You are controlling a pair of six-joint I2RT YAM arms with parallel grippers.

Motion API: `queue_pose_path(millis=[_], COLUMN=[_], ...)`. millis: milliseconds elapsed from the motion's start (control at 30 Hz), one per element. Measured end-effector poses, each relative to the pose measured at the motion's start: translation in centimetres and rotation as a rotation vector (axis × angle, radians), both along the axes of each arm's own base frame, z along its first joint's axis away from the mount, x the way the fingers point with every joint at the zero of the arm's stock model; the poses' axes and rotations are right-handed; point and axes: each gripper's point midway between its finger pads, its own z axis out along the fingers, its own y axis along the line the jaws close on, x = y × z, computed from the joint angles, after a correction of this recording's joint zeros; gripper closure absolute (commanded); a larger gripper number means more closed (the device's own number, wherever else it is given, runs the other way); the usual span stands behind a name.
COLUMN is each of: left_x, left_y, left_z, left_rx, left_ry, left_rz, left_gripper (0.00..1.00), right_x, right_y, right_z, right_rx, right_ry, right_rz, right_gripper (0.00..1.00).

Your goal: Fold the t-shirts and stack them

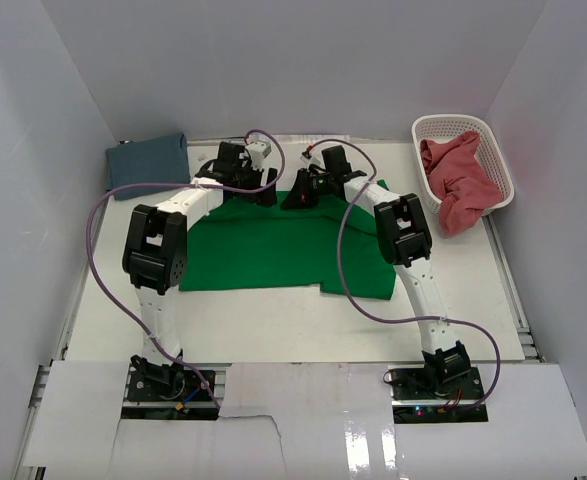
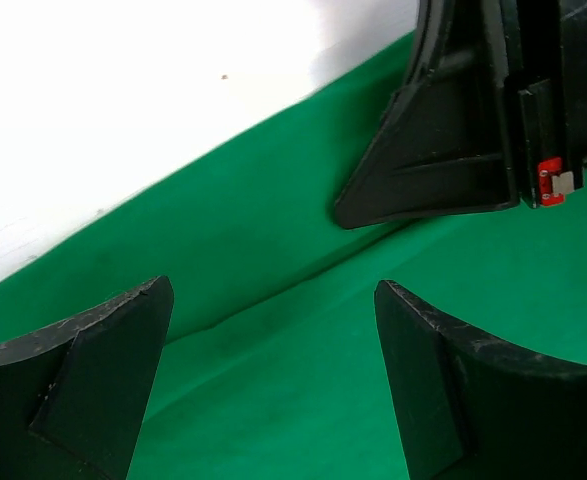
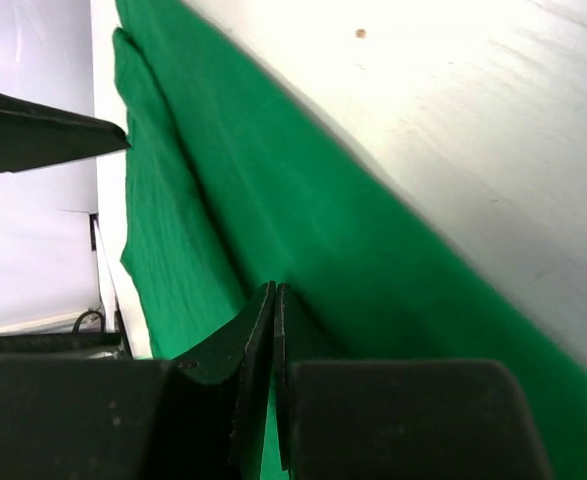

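Mid-desk: green t-shirt [image 1: 273, 250], spread flat, fold unfinished. At its far edge: left gripper [image 2: 273, 340], jaws apart above the cloth; right gripper [image 3: 275, 300], fingers pressed together, cloth pinched or not, cannot tell. Far-left corner: blue t-shirt [image 1: 148, 163], folded, judged done. Far-right corner: red t-shirt [image 1: 458, 180], crumpled in basket [image 1: 453, 119], not yet folded.

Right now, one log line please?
left gripper: open; right gripper: shut on green shirt; blue shirt: folded; red shirt: in basket
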Motion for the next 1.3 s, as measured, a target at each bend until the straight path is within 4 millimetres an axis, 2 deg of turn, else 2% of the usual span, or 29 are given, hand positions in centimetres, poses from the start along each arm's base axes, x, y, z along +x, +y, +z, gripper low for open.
queue_pose_path(millis=[133, 367, 533, 900, 1000, 1300], left_x=[0.5, 0.6, 0.8, 0.5, -0.1, -0.4], left_y=[0.8, 3.0, 4.4, 5.9, 6.1, 5.9], left_z=[-0.8, -3.8, -4.0, -4.6, -5.3, -5.4], left_rx=[0.042, 0.175, 0.236, 0.299, 0.297, 0.272], left_ry=[-0.003, 0.031, 0.03, 0.04, 0.064, 0.082], left_rz=[0.034, 0.133, 0.192, 0.248, 0.261, 0.285], left_gripper=[0.09, 0.12, 0.13, 0.16, 0.16, 0.16], right_x=[0.0, 0.2, 0.2, 0.2, 0.2, 0.2], right_y=[0.1, 0.2, 0.2, 0.2, 0.2, 0.3], right_z=[-0.7, -0.6, -0.6, -0.7, -0.8, -0.8], right_rx=[0.006, 0.008, 0.009, 0.011, 0.014, 0.02], right_ry=[0.016, 0.009, 0.007, 0.003, -0.002, -0.006], right_rz=[0.002, -0.001, -0.002, -0.001, 0.0, 0.001], right_gripper=[0.92, 0.92, 0.92, 0.92, 0.92, 0.92])
